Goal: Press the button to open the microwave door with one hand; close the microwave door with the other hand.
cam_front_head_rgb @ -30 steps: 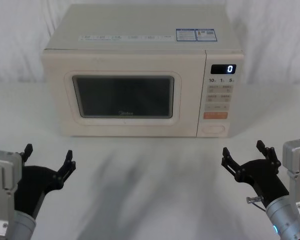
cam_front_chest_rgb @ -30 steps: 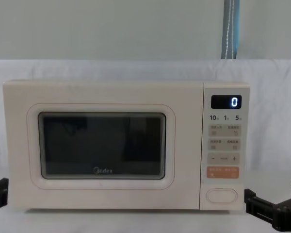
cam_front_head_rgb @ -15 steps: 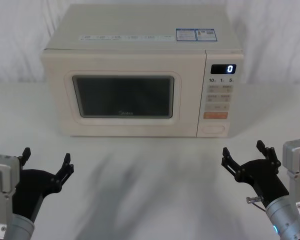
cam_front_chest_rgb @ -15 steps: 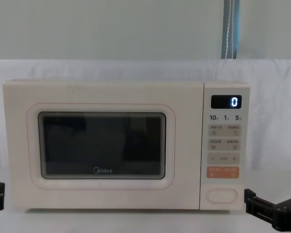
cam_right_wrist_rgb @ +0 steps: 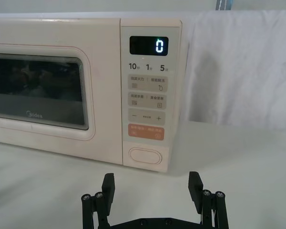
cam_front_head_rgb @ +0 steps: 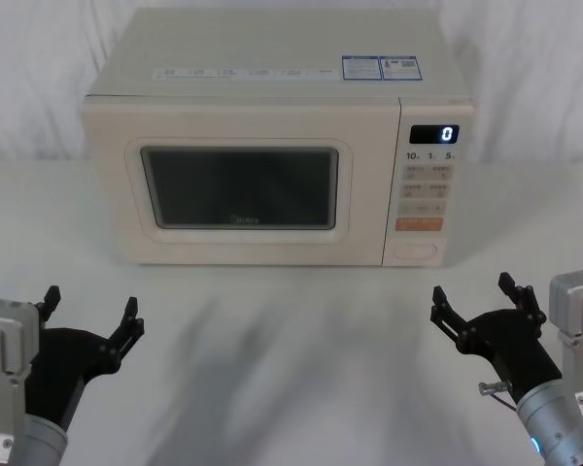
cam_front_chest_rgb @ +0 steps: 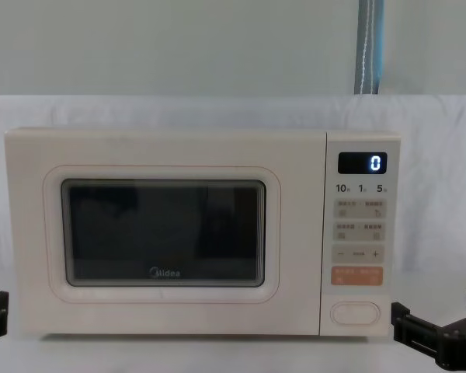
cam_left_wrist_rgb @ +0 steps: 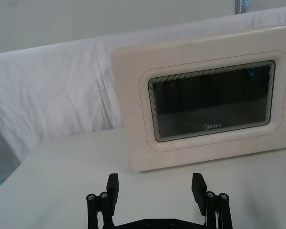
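Note:
The cream microwave (cam_front_head_rgb: 272,78) stands at the back of the table, its display reading "0". Its door (cam_front_head_rgb: 238,189) with the dark window is shut flush (cam_front_chest_rgb: 163,233). The wide oval button (cam_front_head_rgb: 415,250) sits at the bottom of the key panel, under the orange key (cam_front_chest_rgb: 356,312) (cam_right_wrist_rgb: 145,156). My left gripper (cam_front_head_rgb: 87,313) hangs open at the near left, well short of the door (cam_left_wrist_rgb: 209,102). My right gripper (cam_front_head_rgb: 484,296) is open at the near right, in front of and below the button, not touching it. Each wrist view shows its own black fingers (cam_left_wrist_rgb: 155,191) (cam_right_wrist_rgb: 151,188) spread with nothing between them.
White cloth covers the table (cam_front_head_rgb: 291,330) and drapes up behind the microwave. A broad bare stretch of table lies between the two grippers and the microwave's front.
The left gripper has drawn back slightly toward me and lower. The right gripper and the microwave have not moved.

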